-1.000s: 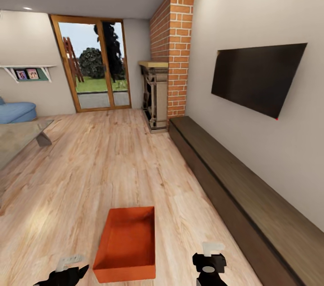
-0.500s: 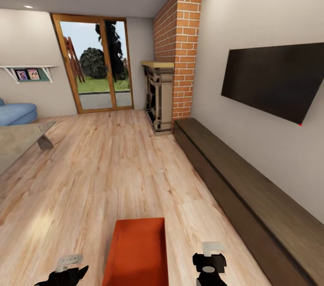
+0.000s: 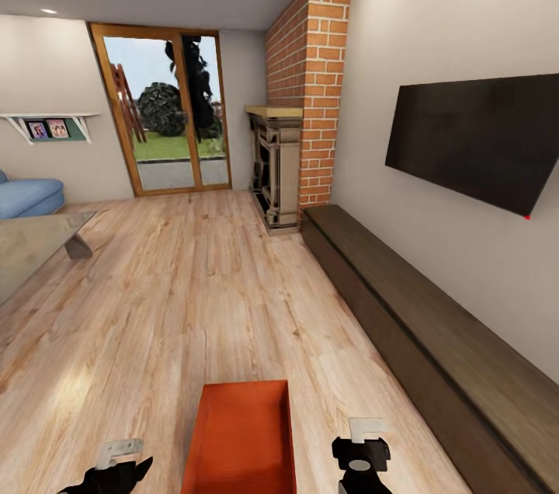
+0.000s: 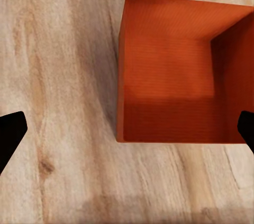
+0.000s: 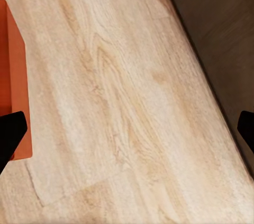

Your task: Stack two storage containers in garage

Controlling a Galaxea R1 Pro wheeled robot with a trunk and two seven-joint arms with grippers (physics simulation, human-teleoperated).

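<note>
One orange-red storage container [image 3: 242,440] lies on the light wood-plank floor of the living room, low in the head view and cut off by its lower edge. It sits between my two arms. My left gripper [image 3: 116,469] hangs open to its left, apart from it. In the left wrist view the open bin [image 4: 174,71] with its ribbed bottom lies below the wide-spread fingertips [image 4: 10,134]. My right gripper [image 3: 362,457] is open to the container's right, over bare planks. The right wrist view catches one edge of the container [image 5: 11,76].
A long dark low cabinet [image 3: 435,339] runs along the right wall under the TV [image 3: 473,137]. The brick fireplace [image 3: 287,160] stands ahead, beside the glass doors [image 3: 167,113]. A glass table [image 3: 31,245] and a blue sofa [image 3: 27,195] are at the left. Open floor stretches ahead.
The camera has moved forward and a little left, so the container now shows lower and more centred between the arms. Both grippers keep their pose.
</note>
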